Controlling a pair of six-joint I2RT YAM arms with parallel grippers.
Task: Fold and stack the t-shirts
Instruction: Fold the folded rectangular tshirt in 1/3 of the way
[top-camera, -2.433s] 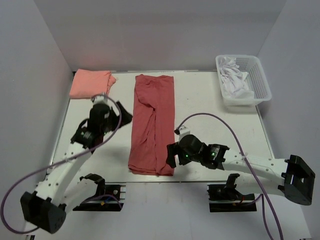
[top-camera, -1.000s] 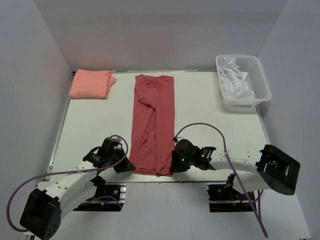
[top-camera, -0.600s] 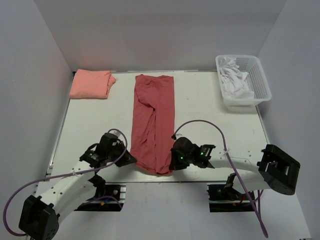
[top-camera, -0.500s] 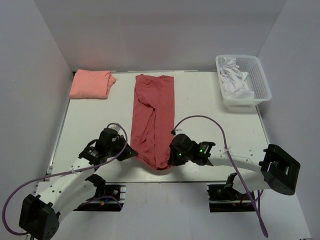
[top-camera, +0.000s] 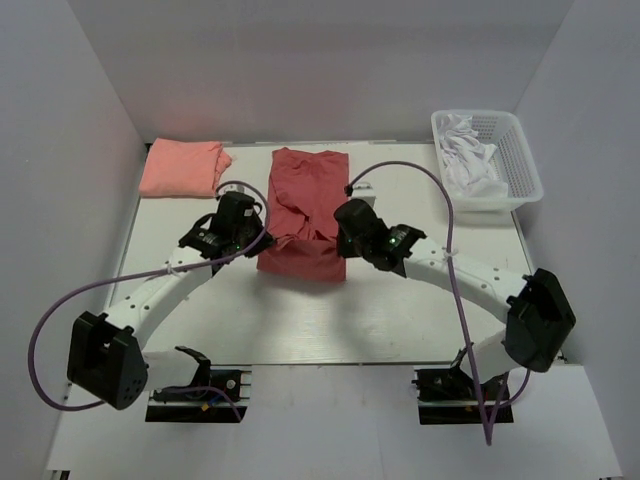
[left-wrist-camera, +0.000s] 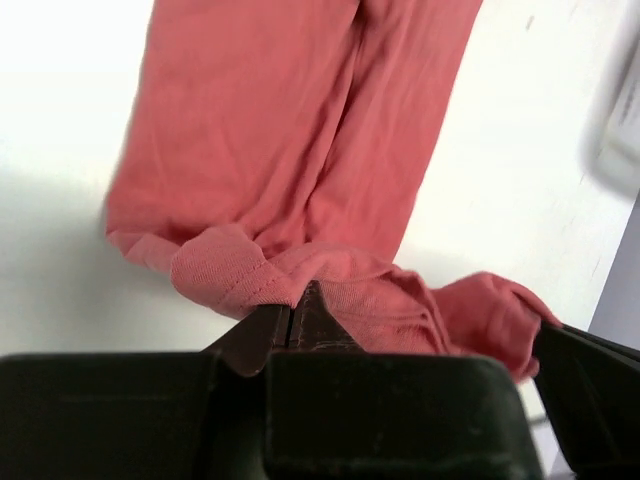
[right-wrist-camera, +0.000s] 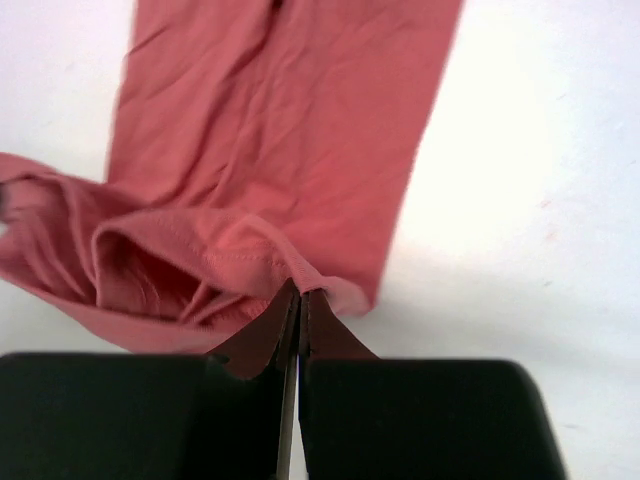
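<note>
Hem corners of brick-red t-shirt (top-camera: 308, 185) pinched: one in left tool (top-camera: 262, 240), one in right tool (top-camera: 340, 240), both pressed tight on cloth, raised above mid-desk (top-camera: 420, 300). Carry level toward collar, equal pace; lay edges square, then release. Salmon-pink t-shirt (top-camera: 182, 167) folded, far-left corner.

overhead wide, wrist cameras close on t-shirt (left-wrist-camera: 300, 150)
</note>
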